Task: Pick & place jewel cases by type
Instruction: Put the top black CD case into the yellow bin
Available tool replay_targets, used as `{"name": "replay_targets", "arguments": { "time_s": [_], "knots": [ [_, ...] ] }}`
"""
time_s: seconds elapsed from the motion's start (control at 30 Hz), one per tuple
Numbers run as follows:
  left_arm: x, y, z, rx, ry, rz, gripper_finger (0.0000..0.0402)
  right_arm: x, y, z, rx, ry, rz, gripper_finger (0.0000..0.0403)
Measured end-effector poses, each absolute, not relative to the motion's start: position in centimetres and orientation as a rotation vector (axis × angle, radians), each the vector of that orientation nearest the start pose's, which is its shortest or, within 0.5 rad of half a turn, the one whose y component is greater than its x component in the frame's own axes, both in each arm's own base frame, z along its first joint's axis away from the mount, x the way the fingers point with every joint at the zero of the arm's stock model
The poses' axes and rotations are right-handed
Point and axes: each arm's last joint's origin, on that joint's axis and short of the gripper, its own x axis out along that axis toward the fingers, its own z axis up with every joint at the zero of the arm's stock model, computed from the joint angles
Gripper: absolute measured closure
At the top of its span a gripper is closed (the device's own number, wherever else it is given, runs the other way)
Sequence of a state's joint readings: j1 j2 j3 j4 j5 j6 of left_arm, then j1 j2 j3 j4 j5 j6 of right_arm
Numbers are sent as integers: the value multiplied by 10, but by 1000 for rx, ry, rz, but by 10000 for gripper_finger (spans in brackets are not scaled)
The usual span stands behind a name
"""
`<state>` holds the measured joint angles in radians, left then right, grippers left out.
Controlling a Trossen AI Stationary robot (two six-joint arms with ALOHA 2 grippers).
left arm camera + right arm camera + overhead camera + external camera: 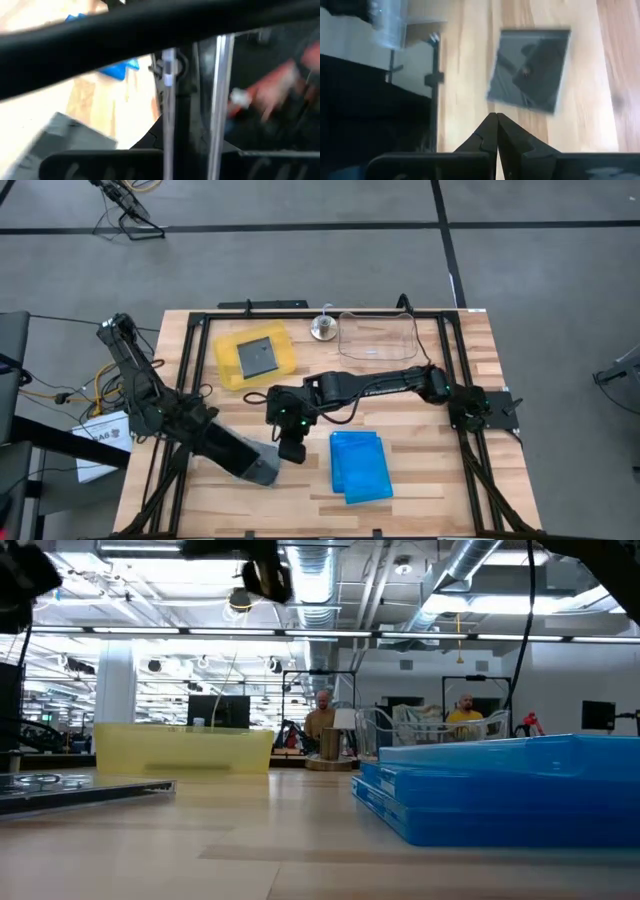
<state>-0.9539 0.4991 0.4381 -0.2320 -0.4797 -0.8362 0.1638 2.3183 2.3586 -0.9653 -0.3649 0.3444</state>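
A pale wooden slatted table (420,480) is seen bearing a square yellow plastic tray (228,370), in which one clear-grey jewel case (258,356) is laid. A stack of translucent blue jewel cases (359,465) is placed towards the table's near edge. Another grey jewel case (529,68) (262,470) is found on the bare wood, just beside the left gripper. The right gripper (496,125) is hung beside it. Both grippers are closed, with a clear jewel case held in the left and nothing in the right.

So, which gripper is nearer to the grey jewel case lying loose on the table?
The left. The left gripper sits at the grey jewel case, covering its left part. The right gripper hovers just beside it, toward the blue cases, fingers shut.
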Motion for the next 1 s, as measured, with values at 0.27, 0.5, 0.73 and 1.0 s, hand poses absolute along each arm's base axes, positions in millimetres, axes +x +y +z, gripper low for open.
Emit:
{"name": "replay_targets", "arguments": {
  "time_s": [0.27,0.5,0.73,1.0],
  "knots": [
    [76,-88,267,-232,496,-459,399,485,91,298,385,1014,326,403],
    [74,-86,266,-227,522,-433,399,485,92,298,404,1012,290,403],
    [77,-82,267,-613,506,-191,397,487,79,298,550,1028,164,403],
    [86,-70,266,-1074,432,90,396,481,70,294,486,1100,216,403]
  ]
}}
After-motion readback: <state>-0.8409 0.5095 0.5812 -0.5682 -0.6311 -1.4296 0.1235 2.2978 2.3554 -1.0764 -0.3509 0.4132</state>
